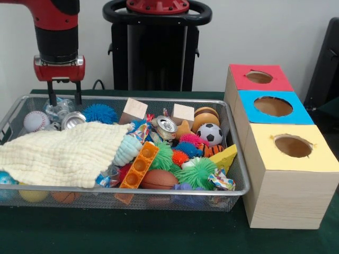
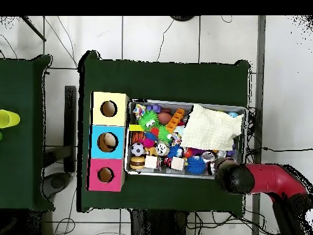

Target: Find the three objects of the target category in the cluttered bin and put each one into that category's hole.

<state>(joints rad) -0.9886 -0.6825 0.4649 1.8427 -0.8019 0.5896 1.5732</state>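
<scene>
Two fingers of the hand (image 1: 63, 99) stand spread, empty, above the wire bin's (image 1: 239, 174) far corner near the baseball (image 1: 36, 121) and crushed can (image 1: 72, 120).

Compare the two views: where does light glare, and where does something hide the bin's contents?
Front view: the crushed can glints; the cream cloth covers the bin's left half. Overhead view: the arm hides the bin's corner, and the white floor is bright around the dark table.
</scene>
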